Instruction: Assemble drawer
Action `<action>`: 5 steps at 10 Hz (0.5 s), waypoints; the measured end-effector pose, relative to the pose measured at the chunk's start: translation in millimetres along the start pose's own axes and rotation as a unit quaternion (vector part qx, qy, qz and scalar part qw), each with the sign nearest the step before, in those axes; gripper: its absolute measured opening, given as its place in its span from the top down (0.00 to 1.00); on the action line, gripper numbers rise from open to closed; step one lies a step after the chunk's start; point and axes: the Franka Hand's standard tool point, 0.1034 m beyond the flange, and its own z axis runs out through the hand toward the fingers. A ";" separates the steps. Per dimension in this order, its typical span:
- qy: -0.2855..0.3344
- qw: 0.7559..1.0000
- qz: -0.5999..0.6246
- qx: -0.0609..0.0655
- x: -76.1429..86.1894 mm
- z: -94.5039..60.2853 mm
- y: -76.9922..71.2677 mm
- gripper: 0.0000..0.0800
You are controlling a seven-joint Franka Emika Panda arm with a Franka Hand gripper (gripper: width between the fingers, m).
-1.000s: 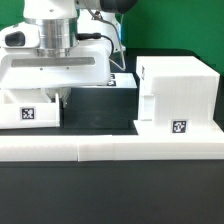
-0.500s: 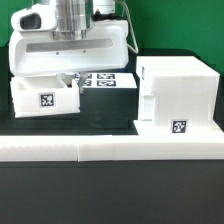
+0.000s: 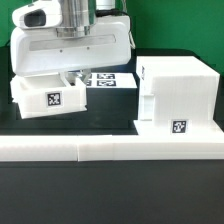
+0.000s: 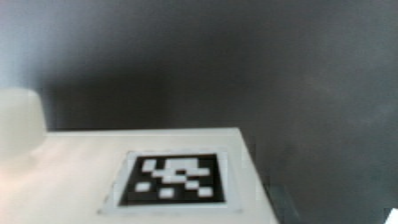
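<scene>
A: Item 1, tray [image 3: 45,100]: where was it?
B: At the exterior view's left, tilted, 1 wall pinched by the gripper [image 3: 68,77]. The casing [image 3: 178,95] stood at the right.
A: Handling?
B: Judged light, rigid, slick plastic. Grip a wall, not the tag [image 3: 55,99].

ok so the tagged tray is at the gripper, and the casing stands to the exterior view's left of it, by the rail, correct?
One thing is off: the casing stands to the exterior view's right of the tray, not its left. The rest holds: the tagged tray is at the gripper, and the casing stands by the rail. The exterior view shows this.
</scene>
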 end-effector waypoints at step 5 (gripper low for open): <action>-0.015 0.982 -0.190 -0.009 5.6 10.1 -7.6 0.95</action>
